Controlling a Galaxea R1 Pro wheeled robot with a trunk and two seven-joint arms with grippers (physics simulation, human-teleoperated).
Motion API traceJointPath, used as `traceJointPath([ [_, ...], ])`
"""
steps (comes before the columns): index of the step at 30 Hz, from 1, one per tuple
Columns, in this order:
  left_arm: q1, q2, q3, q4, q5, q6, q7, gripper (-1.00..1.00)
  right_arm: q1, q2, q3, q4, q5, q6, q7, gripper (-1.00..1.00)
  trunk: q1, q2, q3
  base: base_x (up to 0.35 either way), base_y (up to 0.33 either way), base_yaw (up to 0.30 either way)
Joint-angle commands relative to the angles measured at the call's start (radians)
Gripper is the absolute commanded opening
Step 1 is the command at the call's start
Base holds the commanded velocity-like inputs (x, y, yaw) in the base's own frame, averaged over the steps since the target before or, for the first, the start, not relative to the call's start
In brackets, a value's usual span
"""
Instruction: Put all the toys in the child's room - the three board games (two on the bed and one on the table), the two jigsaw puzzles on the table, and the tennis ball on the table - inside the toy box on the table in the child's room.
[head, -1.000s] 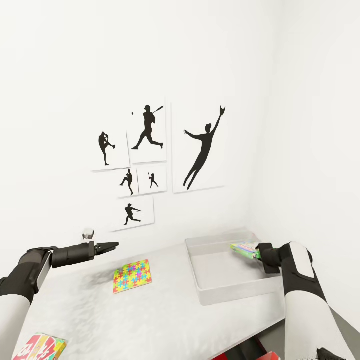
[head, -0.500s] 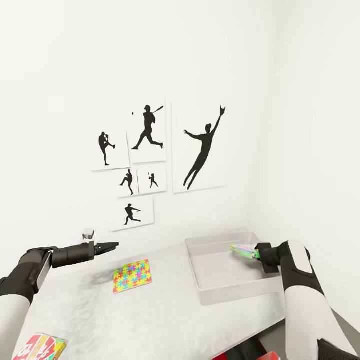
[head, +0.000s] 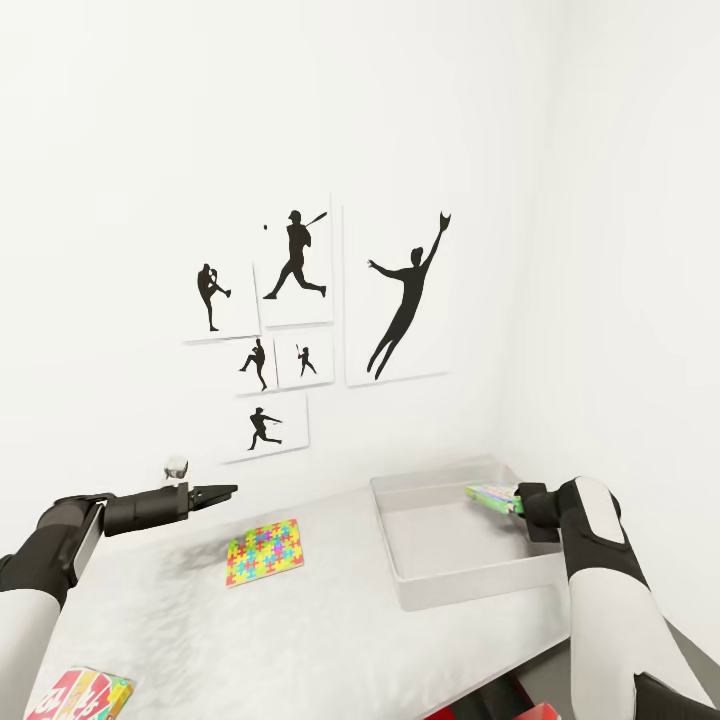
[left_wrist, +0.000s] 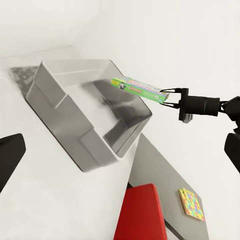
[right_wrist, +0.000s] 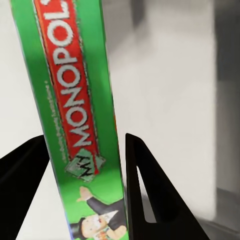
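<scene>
We noted the green-edged board game (head: 492, 496) held level over the right-hand rim of the toy box (head: 455, 570), above its inside, clear of the floor of the box. Right wrist view gave us what the head view could not: the box edge (right_wrist: 75, 120) reads MONOPOLY in white on a red band, and the right gripper (right_wrist: 85, 165) had its two black fingers (right_wrist: 150, 195) closed against either face of it. Left wrist view showed the same game (left_wrist: 142, 90) from the side, hanging over the box's far rim, the right gripper (left_wrist: 172, 97) clamped on one short end.

Right arm reached in from the right, forearm raised, wrist turned toward the box. Left arm stretched forward and level over the surface (head: 300, 640); left gripper (head: 222, 492) hovered above it with fingers wide apart, nothing between them.

On the surface we saw one jigsaw puzzle (head: 264, 551) flat, well left of the toy box, and a red and yellow board game (head: 80, 695) at the near left edge. Left wrist view also caught a second puzzle (left_wrist: 192, 205) lying below on a grey ledge. Baseball silhouette pictures (head: 300, 320) hung on the wall behind.
</scene>
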Motion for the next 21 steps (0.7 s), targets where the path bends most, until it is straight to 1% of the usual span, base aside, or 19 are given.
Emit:
traceJointPath([
  [1,0.0,0.0,0.001,0.0,0.0,0.011,-0.004,1.0,-0.001,0.001,-0.004,-0.001,0.0,0.008,-0.004,-1.0,0.0,-0.001,-0.001,0.0,0.0,0.0],
  [15,0.0,0.0,0.0,0.0,0.0,0.011,-0.004,1.0,-0.002,-0.003,-0.004,-0.001,0.001,0.003,-0.003,-1.0,0.0,-0.001,-0.001,0.0,0.0,0.0],
  [21,0.0,0.0,0.0,0.0,0.0,0.011,-0.004,1.0,-0.002,-0.018,-0.004,-0.001,0.001,-0.017,-0.003,-1.0,0.0,-0.001,-0.001,0.0,0.0,0.0],
])
